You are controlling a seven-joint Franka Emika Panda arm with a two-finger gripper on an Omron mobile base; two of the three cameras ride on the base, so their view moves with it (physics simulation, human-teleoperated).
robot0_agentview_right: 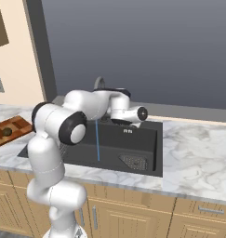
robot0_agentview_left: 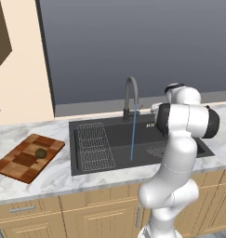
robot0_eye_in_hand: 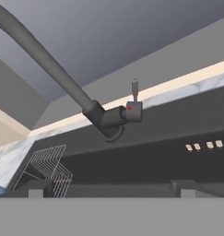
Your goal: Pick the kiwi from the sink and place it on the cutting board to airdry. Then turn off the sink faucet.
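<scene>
The kiwi (robot0_agentview_left: 40,152) lies on the checkered wooden cutting board (robot0_agentview_left: 19,163), on the counter left of the sink (robot0_agentview_left: 119,135). In the right base view the kiwi (robot0_agentview_right: 7,132) and the board (robot0_agentview_right: 16,124) show at the far left. The sink faucet (robot0_agentview_left: 130,93) stands behind the basin, and a thin blue stream of water (robot0_agentview_left: 132,135) falls from its spout. My gripper (robot0_eye_in_hand: 109,189) is open and holds nothing, with its fingertips (robot0_eye_in_hand: 35,190) wide apart. It hangs over the basin's back, just right of the faucet (robot0_eye_in_hand: 62,73), facing the base and the small upright lever (robot0_eye_in_hand: 134,87).
A wire rack (robot0_agentview_left: 93,144) fills the left part of the basin, and a drain grate (robot0_agentview_right: 134,161) lies at the front right. Marble counter (robot0_agentview_right: 198,148) runs on both sides. A dark wall panel rises behind the faucet.
</scene>
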